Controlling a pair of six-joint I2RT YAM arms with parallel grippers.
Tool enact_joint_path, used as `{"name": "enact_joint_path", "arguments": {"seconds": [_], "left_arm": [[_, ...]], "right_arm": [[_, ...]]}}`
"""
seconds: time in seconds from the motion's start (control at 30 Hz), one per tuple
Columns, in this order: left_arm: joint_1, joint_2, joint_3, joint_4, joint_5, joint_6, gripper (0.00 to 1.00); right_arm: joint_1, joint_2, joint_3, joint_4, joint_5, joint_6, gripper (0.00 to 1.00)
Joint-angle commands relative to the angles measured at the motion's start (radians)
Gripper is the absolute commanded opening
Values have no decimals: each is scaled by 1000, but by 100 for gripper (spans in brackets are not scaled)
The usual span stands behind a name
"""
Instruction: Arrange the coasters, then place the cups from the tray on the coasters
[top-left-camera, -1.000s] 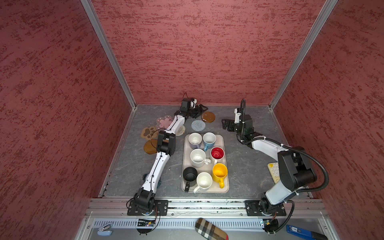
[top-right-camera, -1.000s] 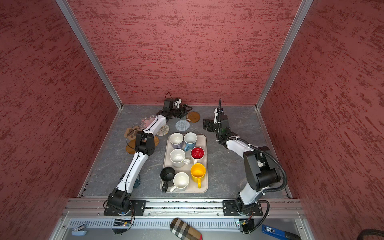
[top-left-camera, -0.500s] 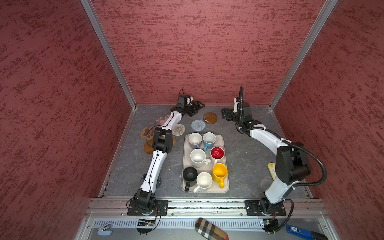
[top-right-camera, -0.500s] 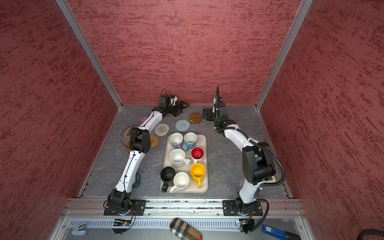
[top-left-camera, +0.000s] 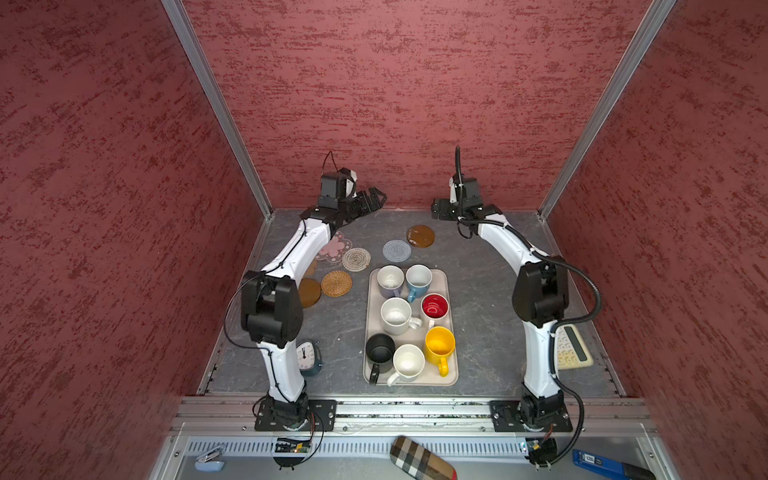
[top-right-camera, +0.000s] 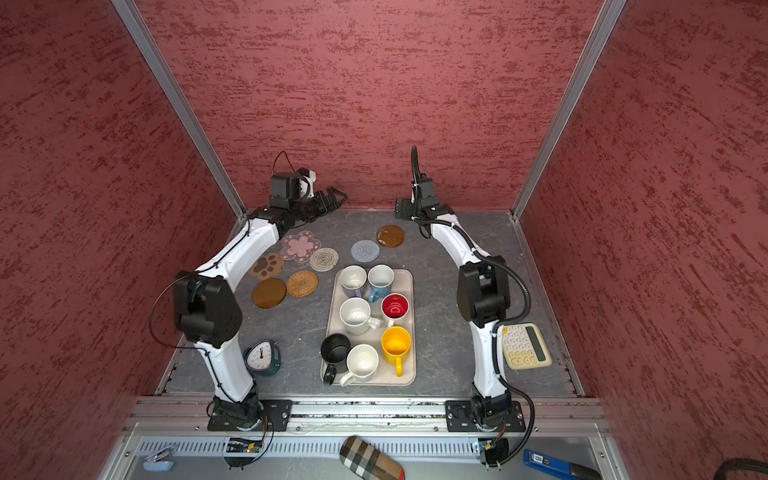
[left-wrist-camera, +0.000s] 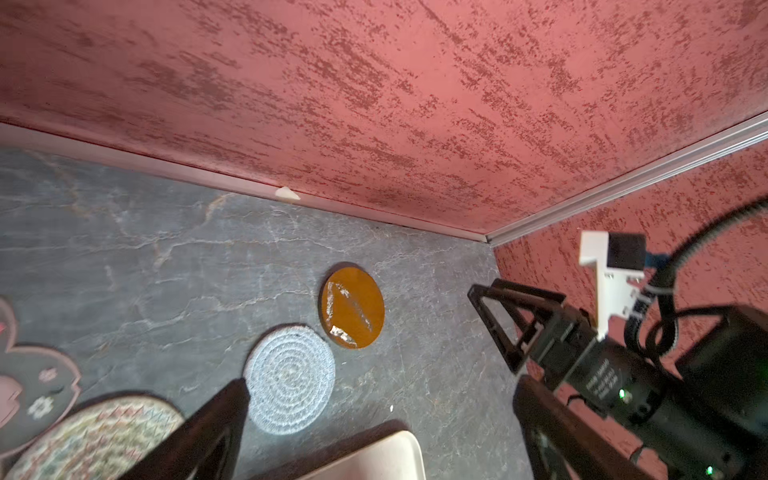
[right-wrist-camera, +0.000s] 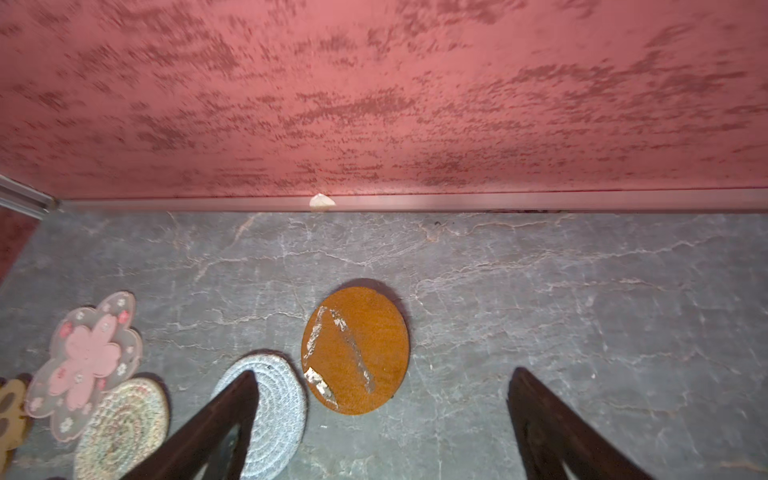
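Several cups stand on the beige tray (top-left-camera: 426, 379), among them yellow (top-left-camera: 439, 345), black (top-left-camera: 380, 348) and red-lined (top-left-camera: 434, 306). The coasters lie behind and left of it: brown disc (top-left-camera: 420, 237), grey-lavender round (top-left-camera: 396, 250), whitish woven (top-left-camera: 356, 259), pink flower (top-right-camera: 299, 245), rattan (top-left-camera: 336, 283), paw (top-right-camera: 268, 266) and a second brown disc (top-right-camera: 269, 293). My left gripper (top-left-camera: 374, 199) hangs open and empty by the back wall, above the flower coaster's far side. My right gripper (top-left-camera: 436, 208) is open and empty, above and in front of the far brown disc (right-wrist-camera: 357, 349).
A small clock (top-left-camera: 308, 357) stands beside the left arm's base. A cream calculator (top-right-camera: 525, 345) lies at the right edge. Red walls close in the back and both sides. A plaid case (top-left-camera: 422, 459) lies in front of the rail.
Both grippers have risen and drawn back toward the rear wall. The left gripper's jaws have spread wider. The far brown disc has shifted slightly to the right; the other coasters and the cups have not moved.
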Motion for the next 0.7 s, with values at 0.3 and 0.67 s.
{"name": "enact_joint_path", "arguments": {"seconds": [0.3, 0.67], "left_arm": [[-89, -374, -416, -39, -255, 109, 100], [-100, -662, -569, -232, -330, 126, 100]], "right_arm": [[96, 306, 424, -235, -4, -54, 99], [146, 418, 458, -160, 38, -41, 99]]}}
